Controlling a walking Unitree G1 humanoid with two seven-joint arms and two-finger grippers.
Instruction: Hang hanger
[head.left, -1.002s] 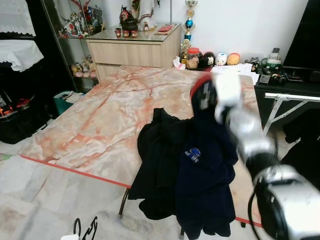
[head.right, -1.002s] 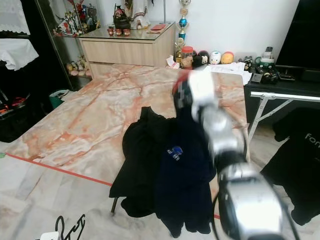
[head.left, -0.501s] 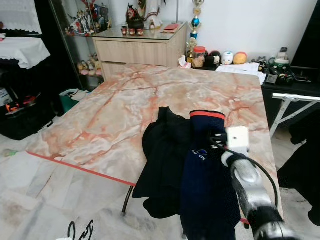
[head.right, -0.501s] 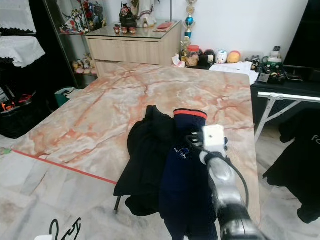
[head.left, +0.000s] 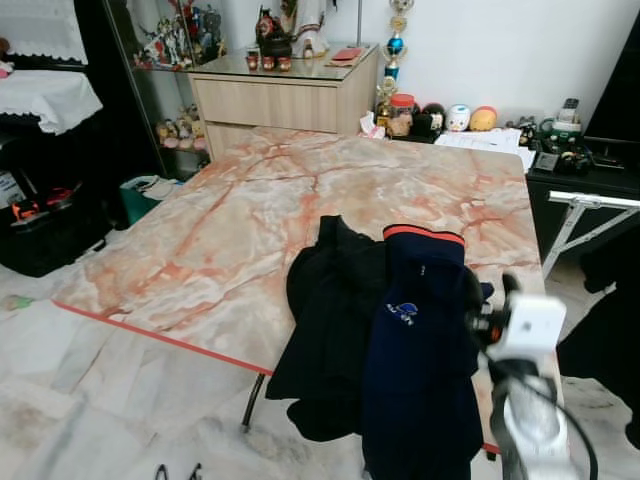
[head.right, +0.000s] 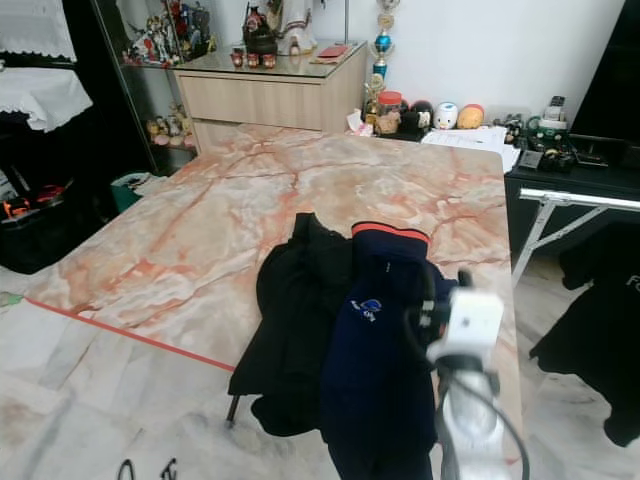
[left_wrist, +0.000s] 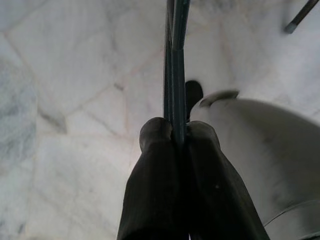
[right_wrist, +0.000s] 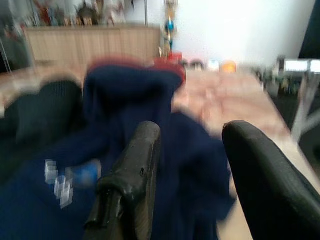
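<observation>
- Holding a thin dark hanger (left_wrist: 173, 65) is the left claw (left_wrist: 172, 132); its two fingers are pinched tight on the wire, low down over the pale floor (left_wrist: 70, 100).
- Only a thin edge of the hanger is seen there, so its full shape cannot be told.
- The hanger is judged to be light and stiff. It is thin and smooth, so it could slip or spin if it is bumped.
- A hold close to the hook is judged best, so that it swings less.
- The right claw (right_wrist: 192, 145) is spread wide with nothing in it. It is held up right in front of the blue top (head.left: 420, 360).
- The blue top and a black top (head.left: 325, 320) are draped over the near edge of the table (head.left: 240, 220), side by side and touching, with their lower parts hanging down past the edge.
- Both tops are judged to be soft and floppy. They could slide off the smooth stone if they are pulled.
- The red collar (head.left: 423, 234) lies up on the table, and this is judged a good place to take hold.
- Most of the table is bare, so there is room to work.
- A folding stand (head.left: 585, 215) and a dark cabinet (head.left: 575, 175) are close on the right, so less room is left there.
- A rail for hanging can be made out on the right.
</observation>
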